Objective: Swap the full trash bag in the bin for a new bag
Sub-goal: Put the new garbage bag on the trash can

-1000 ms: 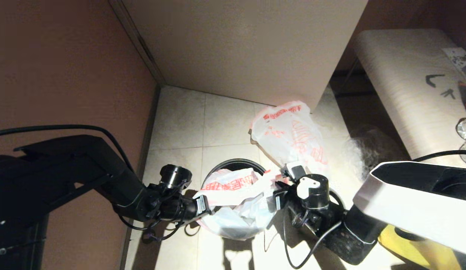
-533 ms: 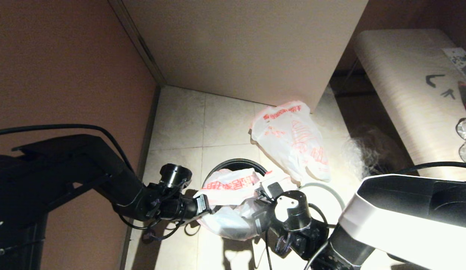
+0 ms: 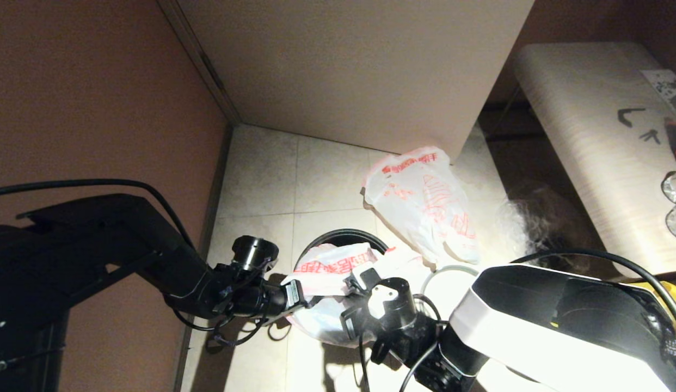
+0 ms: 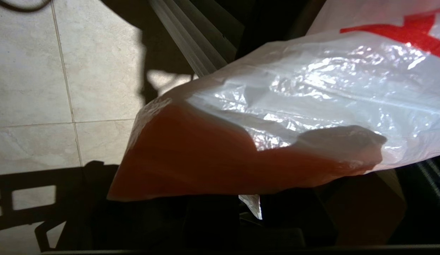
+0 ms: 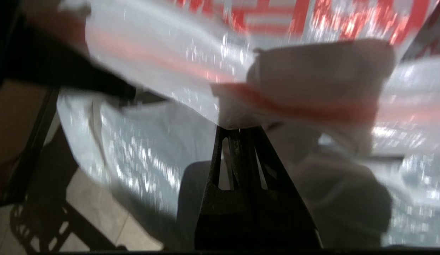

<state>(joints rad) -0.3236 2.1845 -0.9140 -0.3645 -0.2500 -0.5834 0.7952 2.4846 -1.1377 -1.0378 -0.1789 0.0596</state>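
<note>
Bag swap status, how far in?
Done: the full trash bag lies on the floor tiles beyond the bin. In hand: the new bag drapes over the bin mouth; the left tool and the right tool pinch it on opposite sides. Left: seating it, fitting the grey ring lying beside the bin.

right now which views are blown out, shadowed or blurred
Head view: harsh glare on the right arm's white shell and the floor by the bin; the left arm is nearly black. Left wrist view: sharp, shiny highlights on the new bag, with a reddish shadow over its lower part. Right wrist view: smeared by blur, its red print unreadable.
</note>
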